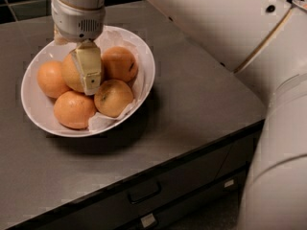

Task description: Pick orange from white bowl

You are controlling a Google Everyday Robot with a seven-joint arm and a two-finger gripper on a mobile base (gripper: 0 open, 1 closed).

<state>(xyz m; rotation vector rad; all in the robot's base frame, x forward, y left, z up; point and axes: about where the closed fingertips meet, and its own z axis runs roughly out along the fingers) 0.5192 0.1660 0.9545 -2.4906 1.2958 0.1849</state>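
Note:
The white bowl [144, 56], wide, shallow and lined with crinkled paper, stands on the left of a dark grey counter and holds several oranges. The orange [68, 73], the largest and palest, lies in the middle of the pile. My gripper [86, 76] points down from above the bowl. Its yellowish tip hovers in front of the right side of that orange and hides part of it. Smaller, deeper-coloured oranges lie around it: one at the left [49, 78], one at the front [73, 110], one at the back right [120, 63], and one with a dark spot [112, 97].
The counter top [192, 104] runs to the right of the bowl and ends in a front edge with drawer handles [144, 193] below it. My white arm links [268, 104] fill the right side and cross above the counter's back right.

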